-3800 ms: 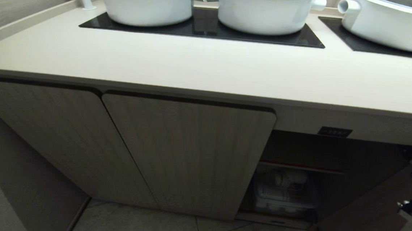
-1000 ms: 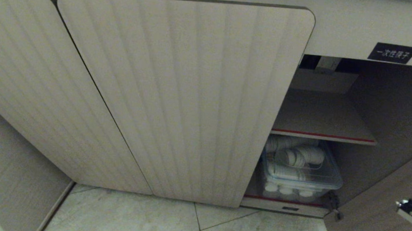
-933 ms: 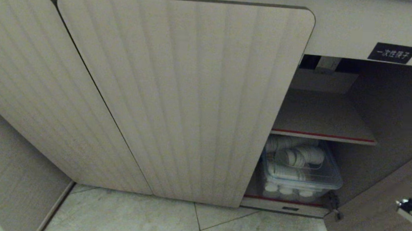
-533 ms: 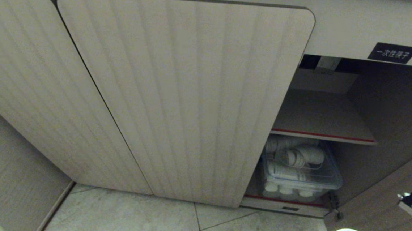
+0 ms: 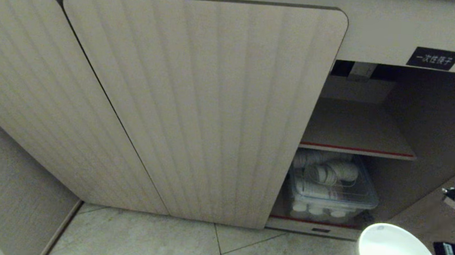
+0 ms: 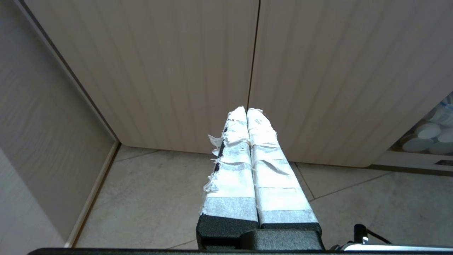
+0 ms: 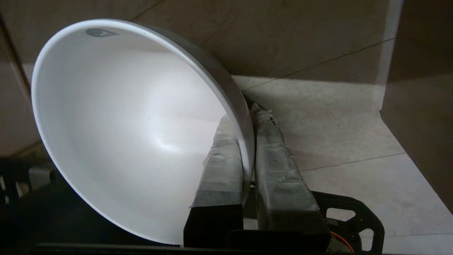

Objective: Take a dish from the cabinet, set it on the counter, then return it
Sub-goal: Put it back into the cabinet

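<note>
Nearby, right fingers (image 7: 247, 117) pinch the dish (image 7: 134, 131); left fingers (image 6: 247, 117) clenched facing closed doors (image 6: 170, 71).

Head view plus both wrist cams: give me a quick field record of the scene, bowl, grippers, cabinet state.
dish: white bowl, pinched by its rim, low right in the head view, over the floor
right gripper: shut on the rim, one finger inside, one outside
left gripper: shut, empty, pointed at the closed doors
cabinet: right compartment open, other two doors closed
upper shelf: bare
lower shelf: clear bin of white crockery
label: black label above the opening
</note>
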{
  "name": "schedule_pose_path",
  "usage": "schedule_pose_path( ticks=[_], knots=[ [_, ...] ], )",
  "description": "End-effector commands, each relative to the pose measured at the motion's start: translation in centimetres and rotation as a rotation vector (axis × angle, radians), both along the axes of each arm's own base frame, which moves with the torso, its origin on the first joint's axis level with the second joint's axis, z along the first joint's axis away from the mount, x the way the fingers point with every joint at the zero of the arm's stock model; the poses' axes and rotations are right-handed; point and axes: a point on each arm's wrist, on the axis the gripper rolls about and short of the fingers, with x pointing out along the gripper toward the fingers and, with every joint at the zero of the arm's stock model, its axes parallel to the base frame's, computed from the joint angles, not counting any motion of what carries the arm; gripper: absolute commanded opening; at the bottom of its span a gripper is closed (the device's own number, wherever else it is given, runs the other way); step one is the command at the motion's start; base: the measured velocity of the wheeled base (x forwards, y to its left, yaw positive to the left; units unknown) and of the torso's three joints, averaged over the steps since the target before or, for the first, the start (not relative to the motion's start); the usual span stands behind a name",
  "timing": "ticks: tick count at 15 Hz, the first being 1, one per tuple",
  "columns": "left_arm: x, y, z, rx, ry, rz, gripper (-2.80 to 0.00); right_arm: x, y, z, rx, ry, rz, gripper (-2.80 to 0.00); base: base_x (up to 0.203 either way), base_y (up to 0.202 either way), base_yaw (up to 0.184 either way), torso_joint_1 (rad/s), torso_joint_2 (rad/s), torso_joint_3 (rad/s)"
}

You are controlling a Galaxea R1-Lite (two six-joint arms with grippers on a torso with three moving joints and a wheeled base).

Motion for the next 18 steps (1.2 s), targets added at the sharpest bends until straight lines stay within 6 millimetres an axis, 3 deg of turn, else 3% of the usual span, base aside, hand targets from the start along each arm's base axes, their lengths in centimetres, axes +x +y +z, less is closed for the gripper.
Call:
schedule_pose_path(
  ticks=[1, 6, 12, 18],
  knots=[
    [0.0, 0.0, 0.0, -0.001, -0.001, 0.0, -2.8, 1.6, 0.2, 0.5, 0.026, 0.022, -0.088, -2.8, 0.0, 0.0, 0.0, 0.0, 0.0, 0.0],
    [0.0, 0.0, 0.0, -0.001, -0.001, 0.0, -2.8, 3.0, 0.4, 1.3, 0.118, 0.045, -0.256, -2.8, 0.0, 0.0, 0.0, 0.0, 0.0, 0.0],
    [0.0, 0.0, 0.0, -0.001, -0.001, 0.002, -2.8, 4.3, 0.6, 0.8, 0.153, 0.091, -0.384, -2.8, 0.0, 0.0, 0.0, 0.0, 0.0, 0.0],
    [0.0, 0.0, 0.0, -0.001, -0.001, 0.001, -2.8, 7.6, 1.1, 0.3, 0.142, 0.058, -0.454, -2.8, 0.0, 0.0, 0.0, 0.0, 0.0, 0.0]
  ],
)
